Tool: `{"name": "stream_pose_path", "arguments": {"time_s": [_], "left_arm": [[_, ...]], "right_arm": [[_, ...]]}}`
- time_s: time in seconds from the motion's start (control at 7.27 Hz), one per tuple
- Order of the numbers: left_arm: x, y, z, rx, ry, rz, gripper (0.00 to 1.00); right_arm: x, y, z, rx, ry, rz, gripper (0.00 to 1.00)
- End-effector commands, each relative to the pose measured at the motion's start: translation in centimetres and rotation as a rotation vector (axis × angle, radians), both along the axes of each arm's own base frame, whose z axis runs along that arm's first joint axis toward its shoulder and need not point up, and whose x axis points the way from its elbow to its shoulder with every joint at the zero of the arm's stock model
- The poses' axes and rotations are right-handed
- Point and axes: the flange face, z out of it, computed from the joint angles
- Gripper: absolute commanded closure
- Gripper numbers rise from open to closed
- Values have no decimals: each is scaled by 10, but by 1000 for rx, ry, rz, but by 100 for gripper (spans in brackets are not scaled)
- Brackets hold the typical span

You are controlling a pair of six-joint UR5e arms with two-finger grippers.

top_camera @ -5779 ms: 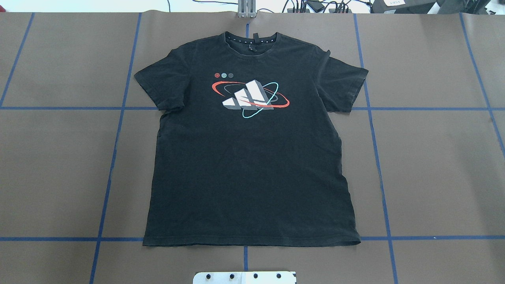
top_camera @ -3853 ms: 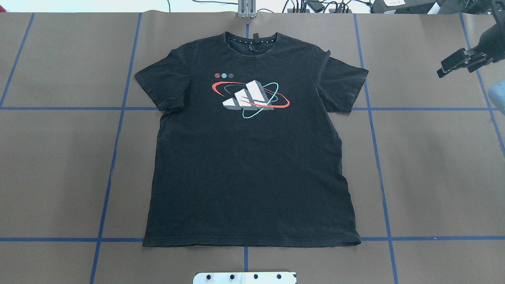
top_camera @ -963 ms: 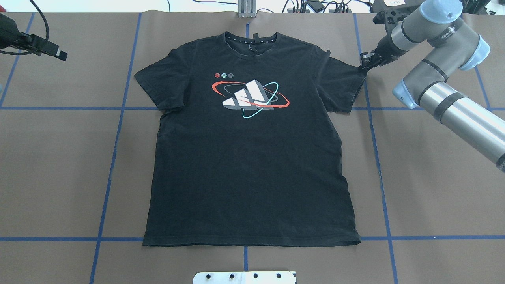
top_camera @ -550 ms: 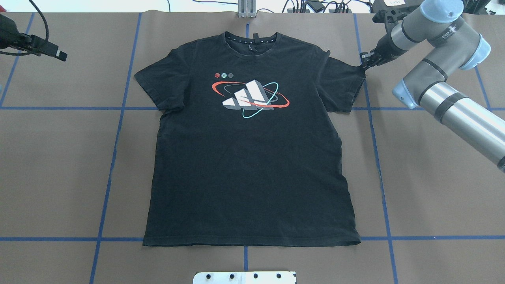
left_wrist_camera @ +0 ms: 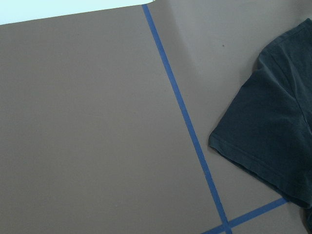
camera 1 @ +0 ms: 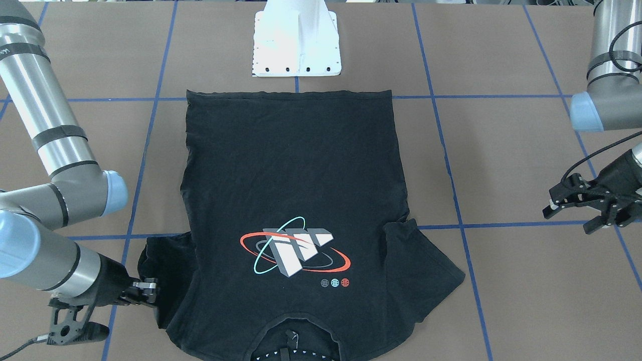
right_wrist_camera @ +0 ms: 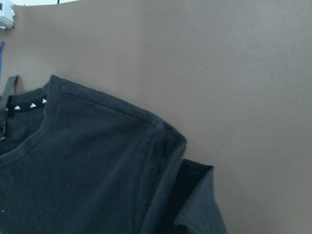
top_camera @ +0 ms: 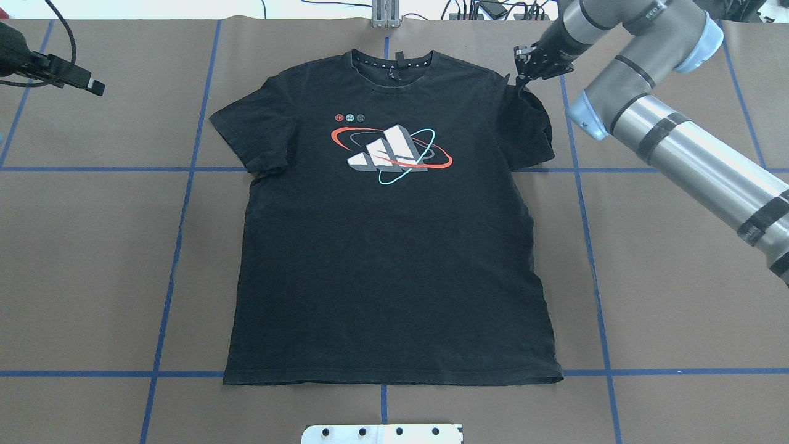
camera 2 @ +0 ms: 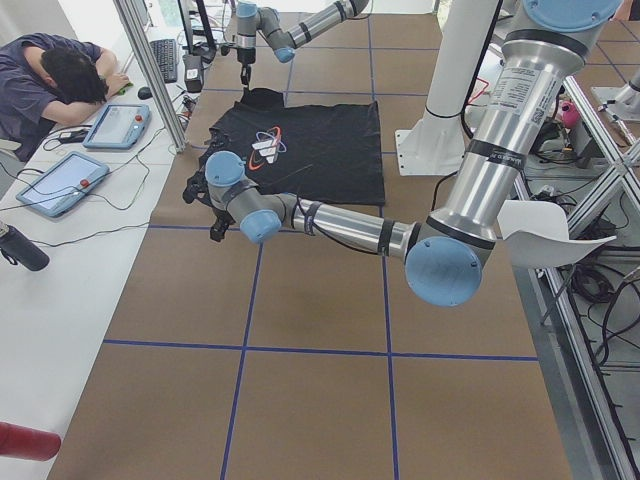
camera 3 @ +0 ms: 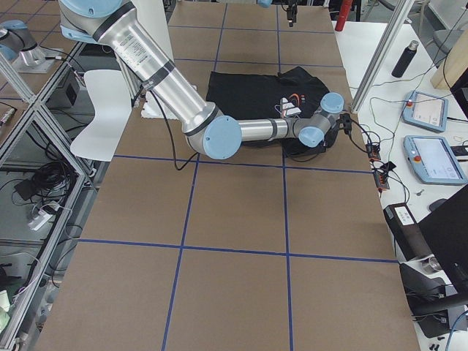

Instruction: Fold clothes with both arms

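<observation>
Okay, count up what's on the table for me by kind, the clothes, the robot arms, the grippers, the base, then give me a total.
Black T-shirt: 1
Robot arms: 2, left arm and right arm
Grippers: 2, left gripper and right gripper
White pedestal base: 1
Total: 6

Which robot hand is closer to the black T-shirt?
Right. The right gripper pinches the T-shirt by one sleeve, so they touch. The left gripper hangs over the brown table, apart from the other sleeve.
</observation>
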Motion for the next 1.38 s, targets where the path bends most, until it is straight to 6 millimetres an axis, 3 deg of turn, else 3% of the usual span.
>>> {"name": "stream_pose_path", "arguments": {"time_s": [0.0,0.14,0.41,0.55,0.83,1.24], "left_arm": [[1,0,0,1,0,2,0],[1,0,0,1,0,2,0],[1,0,0,1,0,2,0],[1,0,0,1,0,2,0],[1,0,0,1,0,2,0],[1,-1,1,-1,-1,2,0]], "right_arm": [[-53,7,-59,-73,-3,61,100],[-80,15,-85,-88,-6,95,100],[-121,28,-112,-92,46,133,100],[-137,37,-109,-89,68,146,100],[-149,44,-108,-80,78,147,100],[-172,48,-122,-64,94,150,100]]}}
